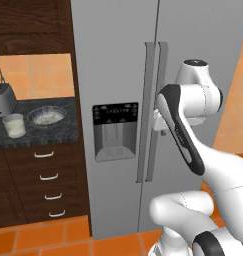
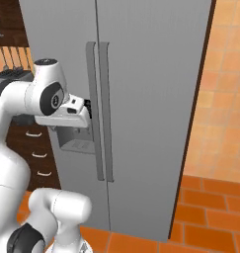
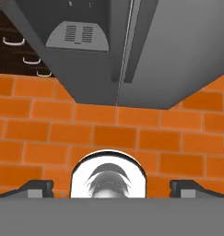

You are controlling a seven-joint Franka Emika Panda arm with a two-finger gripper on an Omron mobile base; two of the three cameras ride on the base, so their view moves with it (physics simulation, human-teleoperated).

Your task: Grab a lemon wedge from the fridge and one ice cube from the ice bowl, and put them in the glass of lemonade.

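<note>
Fridge (image 1: 118, 75): both doors shut; lemon wedge presumably inside, unseen.
Tool (image 3: 111, 186): jaws spread wide, empty, near the door handles (image 1: 155, 110), pointing down at the floor.
Desk (image 1: 38, 127): ice bowl (image 1: 47, 115) just beside glass of lemonade (image 1: 14, 125).
Risk: tool misaligned with handle; fingers may slip off or close on both handles.

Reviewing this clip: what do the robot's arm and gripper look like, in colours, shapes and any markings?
The arm is glossy white, built of rounded, bulbous segments with dark charcoal joints and a dark band along the forearm. The gripper has two small dark fingers. No cables or legible markings show.
</note>
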